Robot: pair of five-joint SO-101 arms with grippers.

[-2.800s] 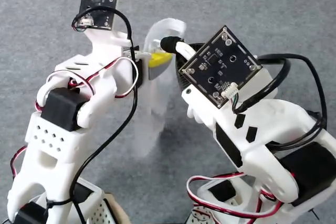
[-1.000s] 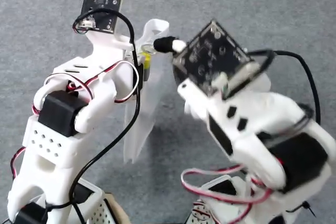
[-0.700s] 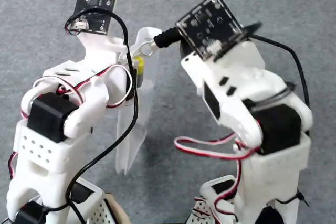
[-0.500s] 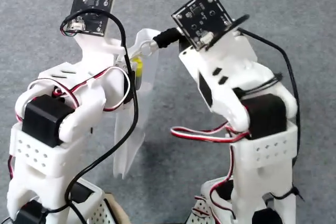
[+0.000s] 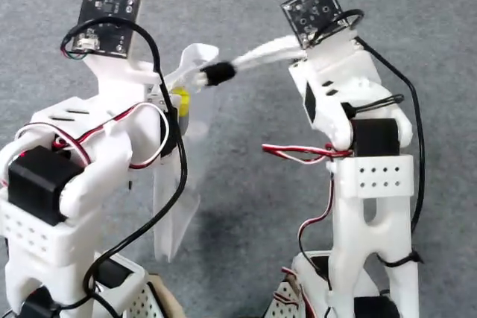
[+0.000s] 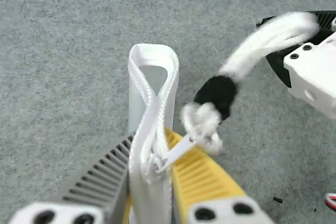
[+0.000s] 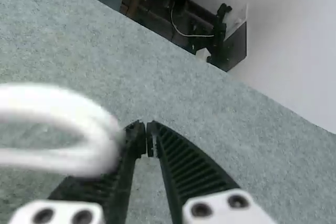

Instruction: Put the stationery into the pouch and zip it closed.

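Observation:
My left gripper [image 6: 152, 169] is shut on the zipper edge of a translucent white pouch [image 6: 153, 80], which stands upright between the grey and yellow fingers [image 6: 202, 179]. From above, the pouch [image 5: 179, 176] hangs down toward the table below that gripper [image 5: 177, 103]. A white cord [image 5: 261, 56] with a black bead [image 5: 218, 74] runs from the zipper pull [image 6: 181, 150] to my right arm [image 5: 335, 87]. My right gripper [image 7: 145, 132] is shut, and the cord's blurred loop [image 7: 58, 137] meets its tips. I cannot make out what is inside the pouch.
The table is covered in grey felt [image 5: 417, 27]. Both arm bases [image 5: 373, 258] stand at the near edge. Dark furniture and cables [image 7: 210, 30] lie past the table's far edge.
My right arm has swung up and away to the right, drawing the cord out taut from the zipper. My left arm has shifted left with the pouch.

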